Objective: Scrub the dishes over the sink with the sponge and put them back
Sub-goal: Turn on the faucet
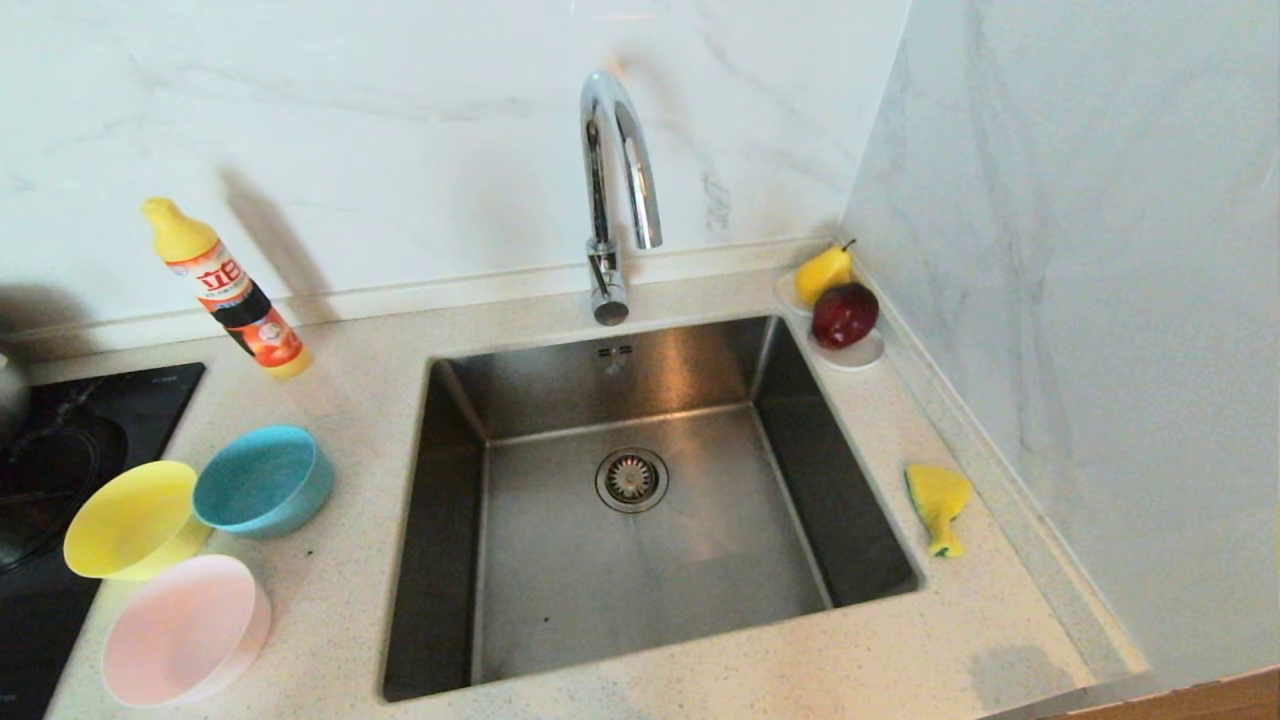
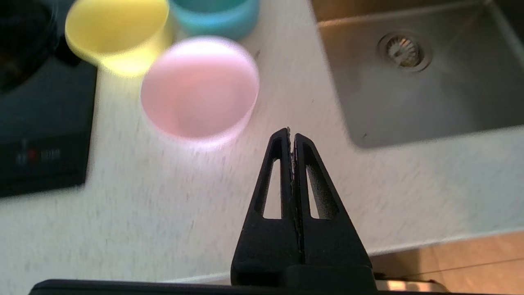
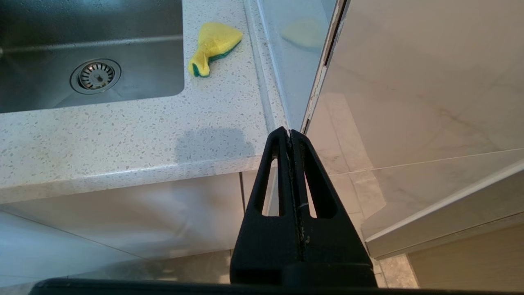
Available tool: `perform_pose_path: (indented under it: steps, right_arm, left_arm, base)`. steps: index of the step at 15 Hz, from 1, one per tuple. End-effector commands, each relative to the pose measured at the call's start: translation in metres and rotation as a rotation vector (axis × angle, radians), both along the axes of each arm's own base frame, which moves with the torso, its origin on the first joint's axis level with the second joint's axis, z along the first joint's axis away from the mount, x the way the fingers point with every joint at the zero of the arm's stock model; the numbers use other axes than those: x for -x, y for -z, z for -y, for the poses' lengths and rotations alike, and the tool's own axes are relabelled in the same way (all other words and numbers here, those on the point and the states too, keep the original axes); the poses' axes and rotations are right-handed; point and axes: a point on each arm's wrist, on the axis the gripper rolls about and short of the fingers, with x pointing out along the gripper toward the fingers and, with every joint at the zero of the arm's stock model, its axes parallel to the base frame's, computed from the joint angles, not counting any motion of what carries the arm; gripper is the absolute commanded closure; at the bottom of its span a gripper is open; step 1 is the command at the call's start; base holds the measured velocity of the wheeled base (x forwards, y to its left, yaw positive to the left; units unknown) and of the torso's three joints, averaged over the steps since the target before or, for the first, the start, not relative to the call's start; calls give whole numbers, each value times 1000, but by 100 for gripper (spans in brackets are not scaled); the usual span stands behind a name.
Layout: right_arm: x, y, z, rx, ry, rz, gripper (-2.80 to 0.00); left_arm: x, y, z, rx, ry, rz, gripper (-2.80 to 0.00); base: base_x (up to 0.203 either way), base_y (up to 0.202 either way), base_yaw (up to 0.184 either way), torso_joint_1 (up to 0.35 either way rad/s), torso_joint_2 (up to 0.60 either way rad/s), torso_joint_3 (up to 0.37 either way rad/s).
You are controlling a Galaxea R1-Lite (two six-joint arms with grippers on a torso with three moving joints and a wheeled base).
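Three dishes stand on the counter left of the sink (image 1: 640,380): a yellow bowl (image 1: 132,520), a light blue bowl (image 1: 264,481) and a pale pink bowl (image 1: 186,630). The yellow sponge (image 1: 938,503) with its green layer lies on the counter right of the basin. Neither arm shows in the head view. My left gripper (image 2: 292,133) is shut and empty, over the counter's front part, short of the pink bowl (image 2: 199,87). My right gripper (image 3: 290,132) is shut and empty, held off the counter's front right corner, well back from the sponge (image 3: 213,46).
A detergent bottle (image 1: 228,290) stands at the back left. A white saucer (image 1: 850,352) with a pear (image 1: 822,273) and a red apple (image 1: 845,313) sits in the back right corner. A black hob (image 1: 60,450) lies at the left. A wall (image 1: 1080,300) closes the right side.
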Motion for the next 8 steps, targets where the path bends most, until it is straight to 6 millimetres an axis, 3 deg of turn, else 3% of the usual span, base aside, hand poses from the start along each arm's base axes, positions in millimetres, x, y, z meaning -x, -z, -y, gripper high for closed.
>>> perform_pose_path:
  steps: [1,8]
  right_arm:
    - [0,0,0,0,-1,-1,0]
    - [0,0,0,0,-1,-1,0]
  left_arm:
    - [10,17,0,-4,12,52,0]
    - [19,23,0,14,17,83,0]
  base:
    - [0,0,0,0,0,0]
    - [0,0,0,0,0,0]
